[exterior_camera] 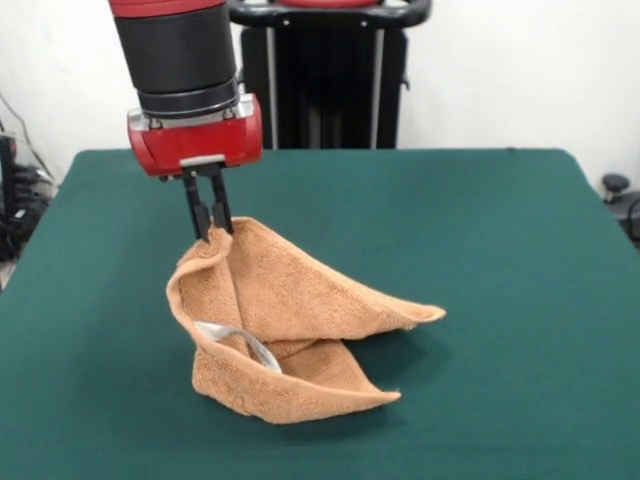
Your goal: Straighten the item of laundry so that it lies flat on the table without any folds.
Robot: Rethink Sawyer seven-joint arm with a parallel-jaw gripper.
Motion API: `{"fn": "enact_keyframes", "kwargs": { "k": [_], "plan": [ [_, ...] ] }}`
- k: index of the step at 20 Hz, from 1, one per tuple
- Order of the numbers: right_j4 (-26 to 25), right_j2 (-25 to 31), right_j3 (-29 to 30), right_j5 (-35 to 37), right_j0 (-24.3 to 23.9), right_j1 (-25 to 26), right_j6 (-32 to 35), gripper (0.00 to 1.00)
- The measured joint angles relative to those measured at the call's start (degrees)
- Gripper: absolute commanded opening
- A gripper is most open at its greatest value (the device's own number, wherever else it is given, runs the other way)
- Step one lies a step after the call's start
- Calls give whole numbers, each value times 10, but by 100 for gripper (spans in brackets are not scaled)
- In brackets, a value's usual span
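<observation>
The item of laundry (290, 310) is an orange-tan terry towel lying folded over itself on the dark green table (500, 260), left of centre and toward the near edge. One corner is lifted off the table, so the cloth rises in a peak and drapes down in folds. A white label (240, 343) shows in the fold near the towel's lower left. My gripper (211, 225) comes down from above at the upper left, its two black fingers shut on the raised corner of the towel.
The red and black arm (190, 90) stands over the table's far left part. A black pedestal (325, 75) rises behind the far edge. A dark object (615, 185) sits off the table at the right.
</observation>
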Motion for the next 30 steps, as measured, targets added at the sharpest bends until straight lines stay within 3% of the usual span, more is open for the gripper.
{"fn": "enact_keyframes", "kwargs": {
  "k": [15,30],
  "plan": [
    [-1,-9,-113,72,128,0,0,0],
    [2,-10,-128,84,133,-9,0,0]
  ]
}}
